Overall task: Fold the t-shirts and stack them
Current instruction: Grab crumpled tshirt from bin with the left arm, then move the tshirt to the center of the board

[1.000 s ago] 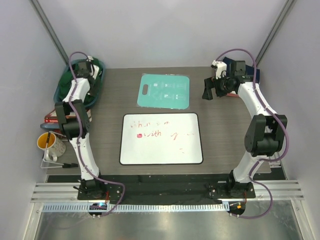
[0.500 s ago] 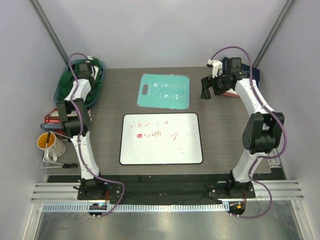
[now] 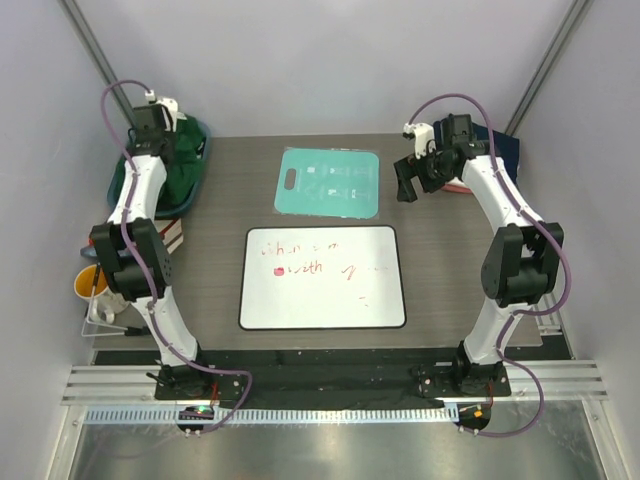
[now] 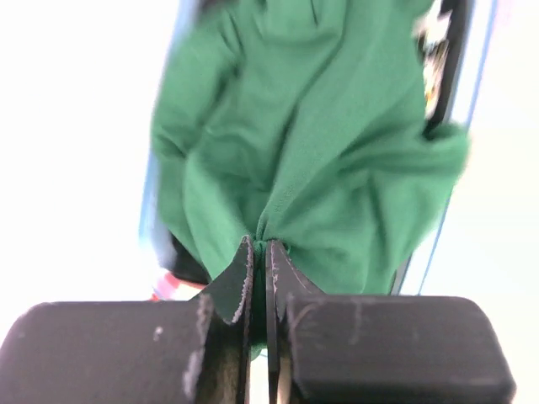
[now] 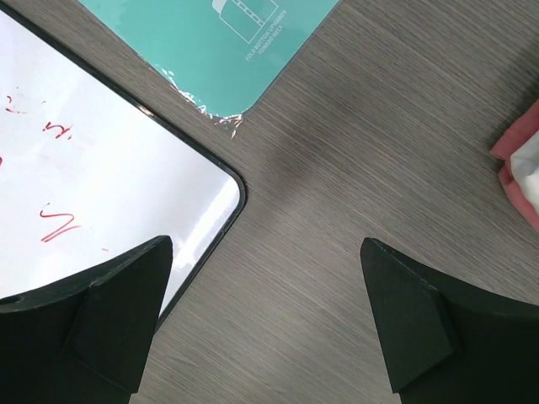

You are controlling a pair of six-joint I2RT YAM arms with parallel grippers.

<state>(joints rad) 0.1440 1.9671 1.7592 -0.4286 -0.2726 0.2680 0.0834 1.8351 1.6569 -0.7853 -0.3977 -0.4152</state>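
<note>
A dark green t-shirt hangs bunched from my left gripper, which is shut on a pinch of its cloth. In the top view that gripper is raised over the blue basket at the far left, the green t-shirt trailing down into it. My right gripper stands open over bare table near the whiteboard's corner, nothing between its fingers; from above it is right of the teal board. A folded reddish t-shirt with a white one shows at the right edge. A navy t-shirt lies far right.
A whiteboard with red writing lies mid-table, with a flat teal board behind it. A yellow mug and books sit at the left edge beside my left arm.
My left gripper has shut on the green t-shirt and risen, pulling the cloth up out of the basket. My right arm has drifted slightly left, still open.
</note>
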